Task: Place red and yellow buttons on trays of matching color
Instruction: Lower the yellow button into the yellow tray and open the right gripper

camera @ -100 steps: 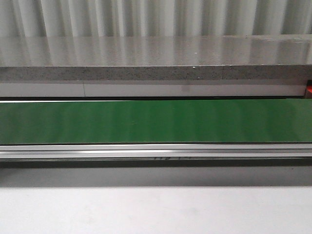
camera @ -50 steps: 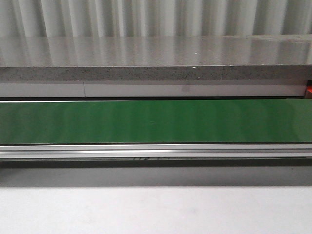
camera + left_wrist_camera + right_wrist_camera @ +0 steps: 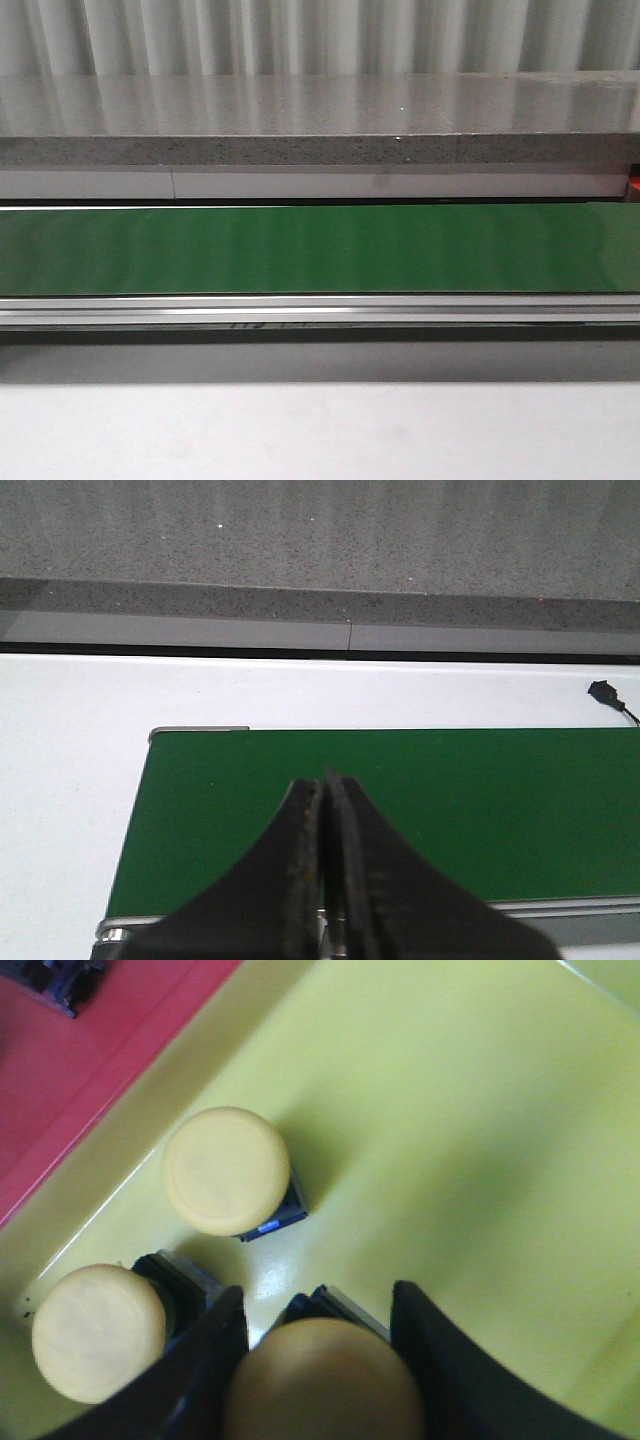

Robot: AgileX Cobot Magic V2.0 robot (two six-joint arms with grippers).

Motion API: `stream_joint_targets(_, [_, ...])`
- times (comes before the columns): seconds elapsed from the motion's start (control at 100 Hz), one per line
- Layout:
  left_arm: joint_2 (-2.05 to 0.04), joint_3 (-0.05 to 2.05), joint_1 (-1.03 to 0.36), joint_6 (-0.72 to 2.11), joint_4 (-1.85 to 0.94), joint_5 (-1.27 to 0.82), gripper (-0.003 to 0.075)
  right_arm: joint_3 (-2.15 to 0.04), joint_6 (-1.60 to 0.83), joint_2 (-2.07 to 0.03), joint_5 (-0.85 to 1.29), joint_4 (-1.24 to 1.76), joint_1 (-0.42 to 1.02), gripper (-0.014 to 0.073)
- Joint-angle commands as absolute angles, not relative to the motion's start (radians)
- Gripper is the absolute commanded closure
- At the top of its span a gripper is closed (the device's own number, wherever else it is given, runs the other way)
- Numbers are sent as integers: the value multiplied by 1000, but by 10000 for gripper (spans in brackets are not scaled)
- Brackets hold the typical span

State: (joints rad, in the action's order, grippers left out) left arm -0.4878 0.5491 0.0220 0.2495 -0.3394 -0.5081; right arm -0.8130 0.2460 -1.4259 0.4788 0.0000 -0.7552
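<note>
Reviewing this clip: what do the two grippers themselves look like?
Only the fingers show. The left gripper has black fingers flaring wide toward the base, with scuffed, worn inner edges. The right gripper has the same black, smooth, curved fingers. No cables or markings are visible.

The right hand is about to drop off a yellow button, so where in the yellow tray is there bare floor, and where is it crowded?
The yellow tray is bare on the side away from the red tray. Two yellow buttons crowd the wall nearest it, beside the right hand.

Three yellow buttons (image 3: 225,1170) upright in yellow tray (image 3: 480,1140) (one held), red tray (image 3: 80,1070) adjacent
</note>
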Motion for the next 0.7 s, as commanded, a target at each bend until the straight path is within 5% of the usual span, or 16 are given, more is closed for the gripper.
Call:
stream_joint_targets(0.0, [-491,576,14,253,-363,-434,740,-838,248,-1425,410,-11,-762,497])
stream_joint_targets(0.56, [-491,576,14,253,-363,-434,740,-838,249,-1529,389,-9,-762,489])
stream_joint_targets(0.69, [-491,576,14,253,-363,-434,740,-838,249,-1537,394,0,-762,391])
